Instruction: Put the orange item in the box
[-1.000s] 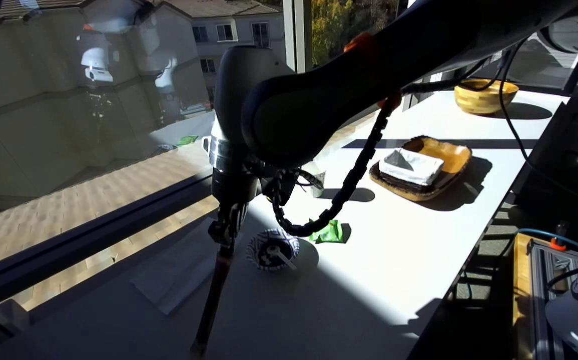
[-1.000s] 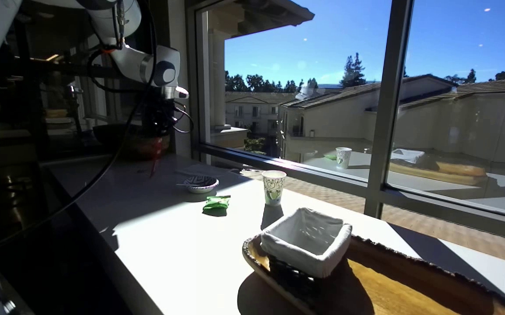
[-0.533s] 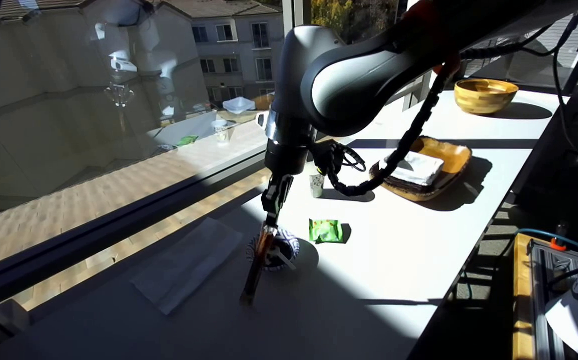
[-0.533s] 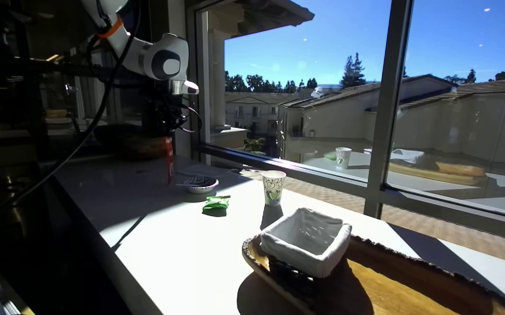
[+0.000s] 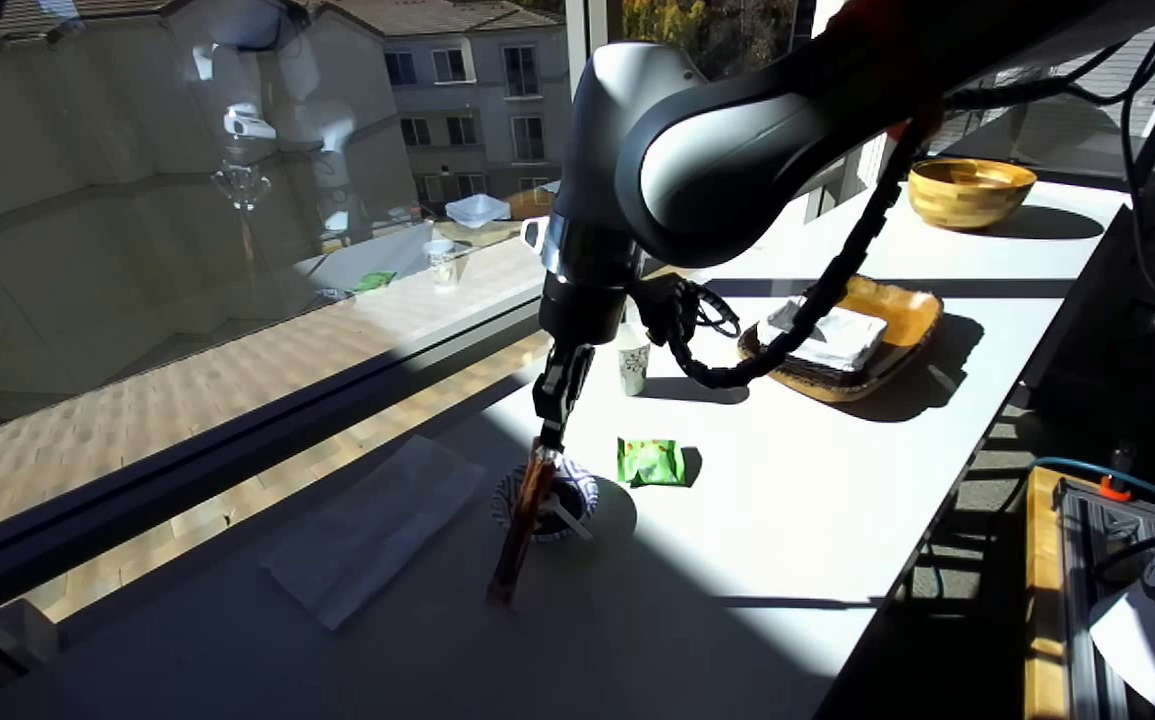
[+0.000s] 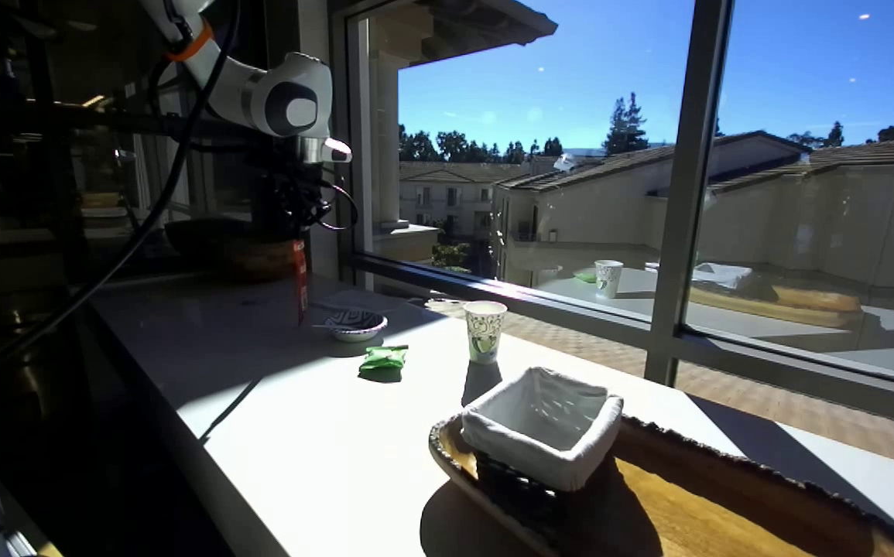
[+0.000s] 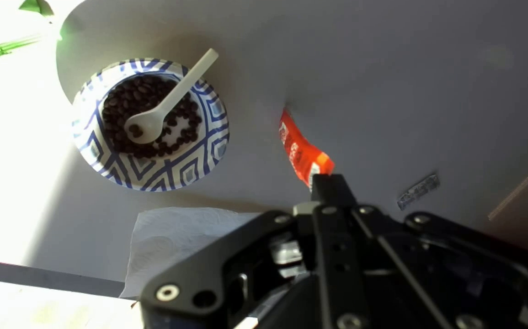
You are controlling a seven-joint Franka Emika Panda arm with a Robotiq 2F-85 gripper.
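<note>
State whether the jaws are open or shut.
Shut on the orange packet: its end is pinched between the jaws in the wrist view.

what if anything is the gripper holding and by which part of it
An orange packet, pinched at its top end between the fingers; the rest hangs down below them.

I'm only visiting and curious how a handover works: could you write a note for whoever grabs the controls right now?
Gripper: closed on one end of the orange packet.
Packet: hanging down near the patterned bowl; I can't tell whether its lower end touches the table.
Box, as I judge it the dark, white-lined one: standing in the wooden tray.
Done: packet gripped.
Left: carry it over to the box, lower it in, let go.
</note>
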